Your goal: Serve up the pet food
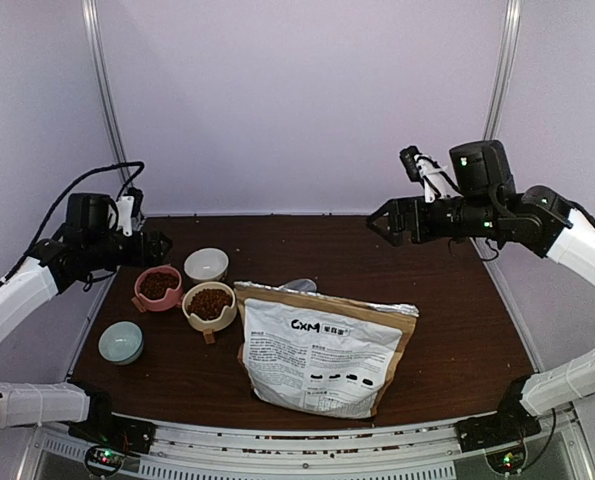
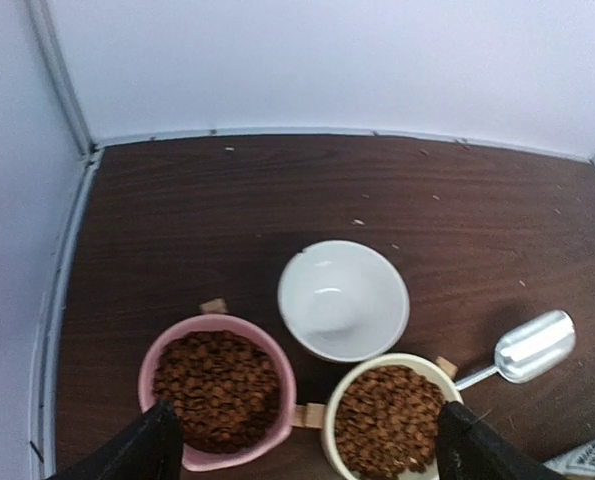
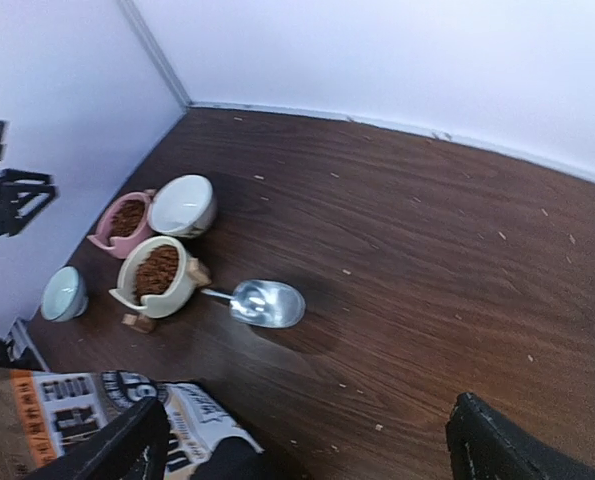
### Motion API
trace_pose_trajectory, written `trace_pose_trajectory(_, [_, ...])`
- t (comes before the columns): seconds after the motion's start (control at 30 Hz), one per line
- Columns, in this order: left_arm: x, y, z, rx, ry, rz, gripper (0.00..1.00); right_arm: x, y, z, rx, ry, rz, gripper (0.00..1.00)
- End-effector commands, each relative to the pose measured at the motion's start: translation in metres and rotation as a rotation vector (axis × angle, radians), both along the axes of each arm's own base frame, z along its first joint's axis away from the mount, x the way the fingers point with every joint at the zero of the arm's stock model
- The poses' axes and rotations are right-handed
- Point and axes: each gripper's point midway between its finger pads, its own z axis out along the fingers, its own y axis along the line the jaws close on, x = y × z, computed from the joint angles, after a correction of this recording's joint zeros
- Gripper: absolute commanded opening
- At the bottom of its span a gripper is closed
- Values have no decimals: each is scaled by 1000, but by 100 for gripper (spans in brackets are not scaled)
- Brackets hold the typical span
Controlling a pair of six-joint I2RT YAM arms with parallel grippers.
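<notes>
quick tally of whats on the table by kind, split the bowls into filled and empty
bowls holding pet food: 2 (pink bowl, cream bowl)
empty bowls: 2 (white bowl, pale green bowl)
metal scoop: 1
food bag: 1
total: 6

Pet food [image 2: 215,390] lies in two adjoining bowls [image 2: 217,321]; right of them the scoop [image 2: 532,347] lies behind the bag [image 1: 322,350].

Reddish-brown pet food [image 2: 215,385] fills pink bowl [image 2: 217,322] and cream bowl [image 2: 387,358]
</notes>
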Motion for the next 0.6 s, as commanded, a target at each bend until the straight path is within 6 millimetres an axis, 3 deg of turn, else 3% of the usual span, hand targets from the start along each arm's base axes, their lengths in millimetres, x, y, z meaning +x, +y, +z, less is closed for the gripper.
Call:
trace_pose_trajectory(0.0, [26, 61, 12, -28, -89, 214, 91, 30, -74, -43, -3, 72, -234, 99])
trace_pose_trajectory(0.13, [20, 133, 1, -35, -110, 459, 91, 47, -151, -82, 15, 104, -420, 100])
trace_pose_trajectory(0.2, [-1, 177, -5, -2, -147, 654, 93, 52, -182, -95, 38, 98, -495, 100])
trace_pose_trajectory(0.27, [-20, 197, -6, 59, -205, 768, 94, 56, -208, -104, 50, 61, -560, 100])
trace_pose_trajectory(0.37, [-33, 203, -15, 129, -293, 785, 94, 61, -236, -113, 54, -46, -647, 100])
trace_pose_trajectory(0.57, [-24, 182, -53, 205, -386, 613, 98, 57, -267, -115, 31, -339, -775, 100])
